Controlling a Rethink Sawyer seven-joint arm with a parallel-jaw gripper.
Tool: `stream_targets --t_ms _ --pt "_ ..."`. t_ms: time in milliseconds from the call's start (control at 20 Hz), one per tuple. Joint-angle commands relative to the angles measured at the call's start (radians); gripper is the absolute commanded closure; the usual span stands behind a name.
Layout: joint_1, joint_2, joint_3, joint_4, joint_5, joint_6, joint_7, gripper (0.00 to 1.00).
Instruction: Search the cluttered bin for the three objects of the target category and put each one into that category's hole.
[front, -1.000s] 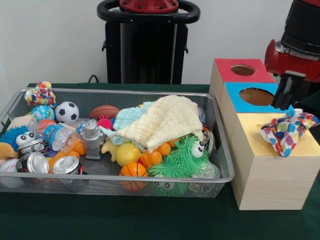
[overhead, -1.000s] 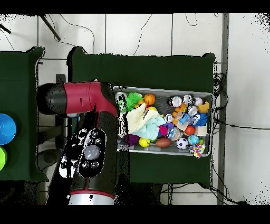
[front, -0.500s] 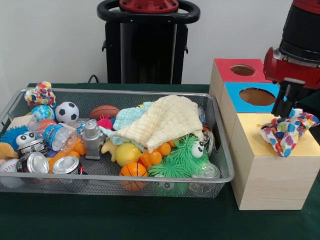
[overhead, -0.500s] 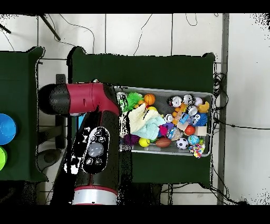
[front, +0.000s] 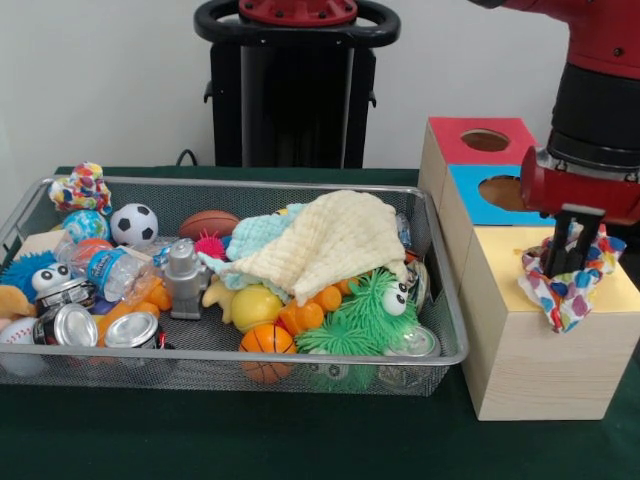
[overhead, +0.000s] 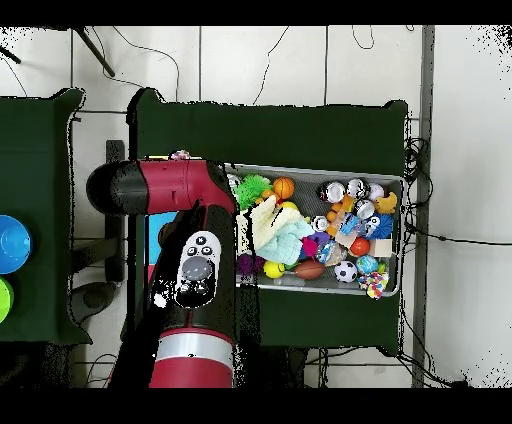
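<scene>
A spotted cloth (front: 570, 270) lies crumpled on the yellow top of the wooden box (front: 540, 350) and covers its hole. My gripper (front: 567, 262) stands straight above it, tips pressed down into the cloth, fingers (front: 555, 255) closed. A second spotted cloth (front: 80, 187) sits on the far left corner of the wire bin (front: 250, 183); in the overhead view it (overhead: 374, 290) lies at the bin's (overhead: 310, 169) lower right. No third spotted cloth shows. In the overhead view my arm (overhead: 195, 270) hides the gripper and the boxes.
The blue-topped box (front: 500, 195) and the red-topped box (front: 480, 140) stand behind the yellow one. The bin holds a pale-yellow waffle cloth (front: 330, 240), a mint-green cloth (front: 255, 235), balls, cans, a grey robot toy (front: 185, 275) and green fuzzy toys (front: 365, 315).
My gripper has moved down from beside the blue box onto the spotted cloth. The cloth is pushed down and bunched under it.
</scene>
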Motion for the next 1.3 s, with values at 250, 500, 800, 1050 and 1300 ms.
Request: stream_targets --t_ms 250,500,800,1050,1300 --pt "-0.046 0.085 0.092 0.068 -0.021 0.014 0.059 1.0" --pt "-0.024 0.136 0.058 0.008 -0.027 0.107 0.079 1.0" --pt "-0.024 0.157 0.053 -0.008 -0.009 0.222 0.103 1.0" --pt "-0.039 0.135 0.081 0.068 -0.001 0.188 0.087 1.0" --pt "-0.033 0.114 0.075 0.099 0.005 0.22 0.095 1.0"
